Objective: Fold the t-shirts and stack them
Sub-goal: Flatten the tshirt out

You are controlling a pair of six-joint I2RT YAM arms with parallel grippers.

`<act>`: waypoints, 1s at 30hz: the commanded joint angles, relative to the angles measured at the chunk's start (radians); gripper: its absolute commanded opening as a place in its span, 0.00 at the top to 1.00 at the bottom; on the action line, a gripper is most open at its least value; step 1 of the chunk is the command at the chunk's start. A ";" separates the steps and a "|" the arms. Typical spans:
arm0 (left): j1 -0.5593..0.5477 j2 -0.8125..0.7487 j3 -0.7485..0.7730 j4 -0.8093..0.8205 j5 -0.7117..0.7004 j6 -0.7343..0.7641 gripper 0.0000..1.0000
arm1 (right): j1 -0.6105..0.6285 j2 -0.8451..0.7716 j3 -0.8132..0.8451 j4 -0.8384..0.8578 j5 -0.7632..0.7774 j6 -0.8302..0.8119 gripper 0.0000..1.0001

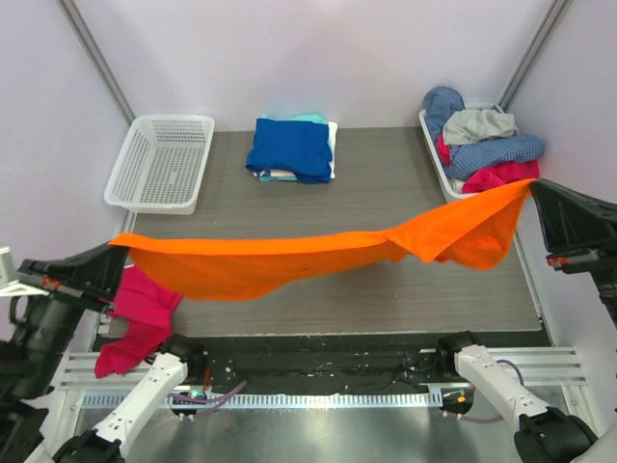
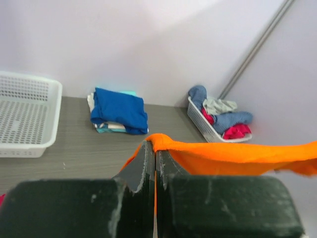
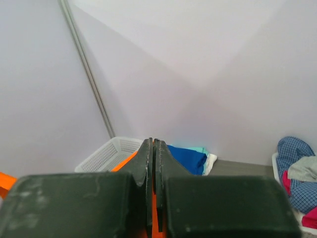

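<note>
A bright orange t-shirt [image 1: 289,260] hangs stretched in the air across the table, sagging in the middle. My left gripper [image 1: 114,249] is shut on its left corner, and in the left wrist view the orange cloth [image 2: 233,154] runs off to the right from my left gripper [image 2: 154,145]. My right gripper [image 1: 532,185] is shut on the shirt's right corner; orange cloth [image 3: 124,161] shows beside and between its shut fingers [image 3: 146,153]. At the back of the table lies a folded stack with a royal blue t-shirt [image 1: 289,147] on top of pale teal and white ones.
An empty white basket [image 1: 160,162] stands at the back left. Another white basket [image 1: 436,154] at the back right holds a heap of blue, grey and pink clothes [image 1: 482,145]. A pink garment [image 1: 140,313] hangs over the table's near left edge.
</note>
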 commanded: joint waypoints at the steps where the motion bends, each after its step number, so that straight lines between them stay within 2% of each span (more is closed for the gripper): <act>1: 0.062 0.050 0.140 -0.019 0.005 0.009 1.00 | 0.004 0.057 0.095 -0.015 0.030 0.021 0.99; 4: 0.063 0.084 0.133 0.090 -0.014 0.055 1.00 | 0.006 0.077 0.109 0.046 0.110 0.018 0.99; 6: 0.064 0.102 0.031 0.162 -0.021 0.075 1.00 | 0.004 0.080 0.023 0.118 0.210 0.010 0.99; 7: 0.063 0.107 -0.078 0.253 -0.026 0.089 1.00 | 0.007 0.079 -0.023 0.151 0.235 0.007 0.99; 9: 0.064 0.125 -0.196 0.354 -0.033 0.103 1.00 | 0.006 0.097 -0.167 0.233 0.272 -0.008 0.99; 10: 0.064 0.138 -0.306 0.445 -0.035 0.120 1.00 | 0.006 0.102 -0.221 0.267 0.303 -0.016 0.99; 12: 0.064 0.174 -0.407 0.527 -0.050 0.132 1.00 | 0.004 0.123 -0.382 0.379 0.321 -0.025 0.99; 16: 0.070 0.347 -0.655 0.781 -0.084 0.186 1.00 | 0.006 0.253 -0.647 0.601 0.346 -0.033 0.99; 18: 0.095 0.433 -0.711 0.871 -0.057 0.195 1.00 | -0.003 0.312 -0.716 0.680 0.338 -0.028 0.99; 19: 0.127 0.525 -0.743 0.945 -0.040 0.189 1.00 | -0.008 0.385 -0.770 0.751 0.332 -0.021 0.99; 24: 0.191 0.820 -0.740 1.109 -0.017 0.189 1.00 | -0.037 0.601 -0.864 0.936 0.275 0.018 0.99; 26: 0.199 0.950 -0.693 1.125 -0.023 0.194 1.00 | -0.051 0.705 -0.871 0.988 0.259 0.033 0.99; 30: 0.218 1.113 -0.576 1.130 -0.004 0.198 1.00 | -0.069 0.830 -0.855 1.047 0.240 0.054 0.99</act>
